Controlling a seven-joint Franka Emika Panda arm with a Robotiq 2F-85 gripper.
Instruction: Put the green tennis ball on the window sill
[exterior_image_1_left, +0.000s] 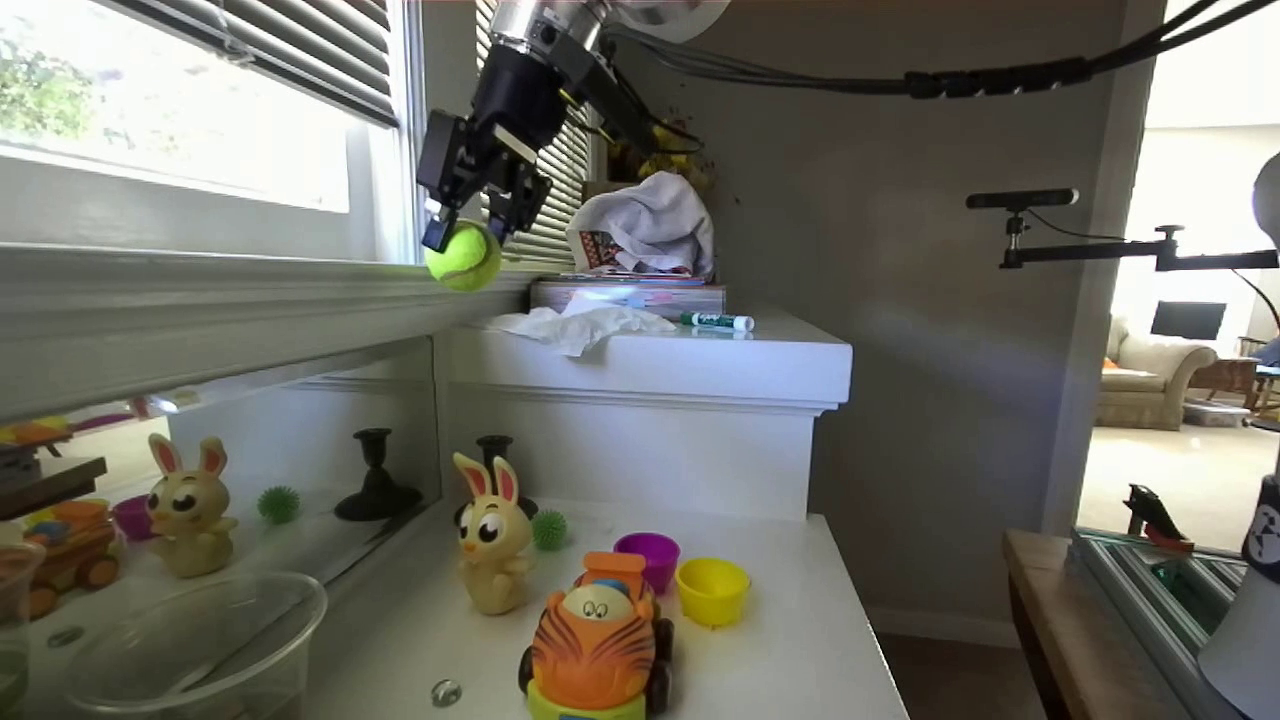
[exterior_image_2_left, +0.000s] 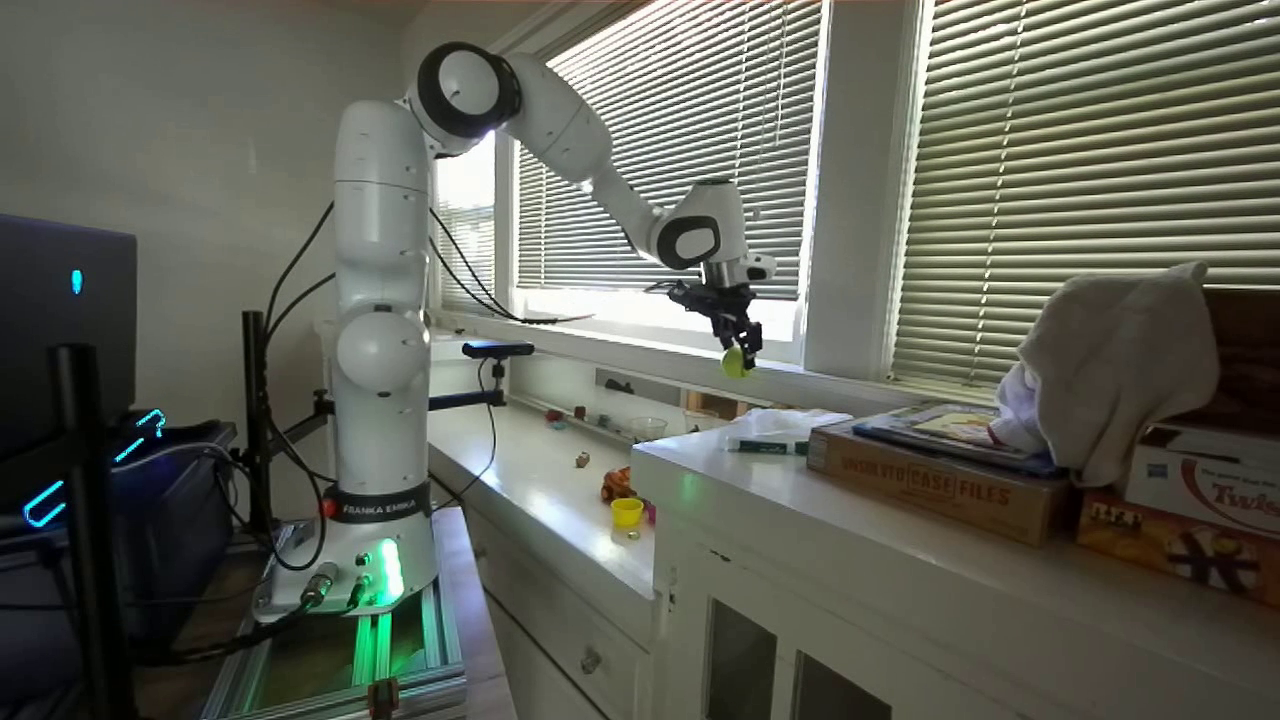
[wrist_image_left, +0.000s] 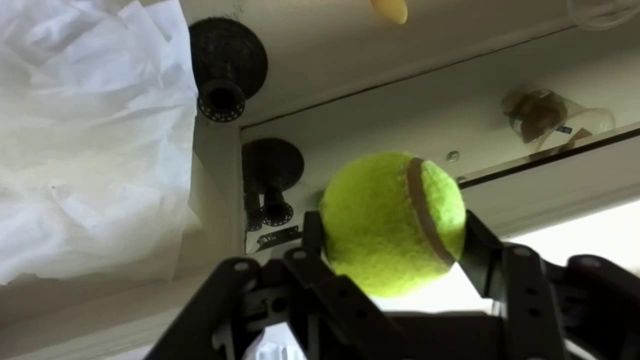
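The green tennis ball (exterior_image_1_left: 465, 258) is held in the air between the fingers of my gripper (exterior_image_1_left: 470, 232). In the wrist view the ball (wrist_image_left: 390, 225) touches a black fingertip on each side. In an exterior view the ball (exterior_image_2_left: 735, 362) hangs below the gripper (exterior_image_2_left: 741, 348), in front of the window sill. The sill (exterior_image_1_left: 200, 290) is a long pale ledge under the window and also shows in an exterior view (exterior_image_2_left: 640, 353). The ball appears near sill height; I cannot tell whether it is over the ledge or in front of it.
A white shelf top (exterior_image_1_left: 760, 350) carries crumpled paper (exterior_image_1_left: 590, 322), a green marker (exterior_image_1_left: 717, 322) and stacked boxes (exterior_image_2_left: 940, 480) with a cloth (exterior_image_2_left: 1110, 370). On the lower counter stand a toy rabbit (exterior_image_1_left: 493, 550), orange toy car (exterior_image_1_left: 597, 640), cups (exterior_image_1_left: 712, 590) and candle holders (wrist_image_left: 227, 60).
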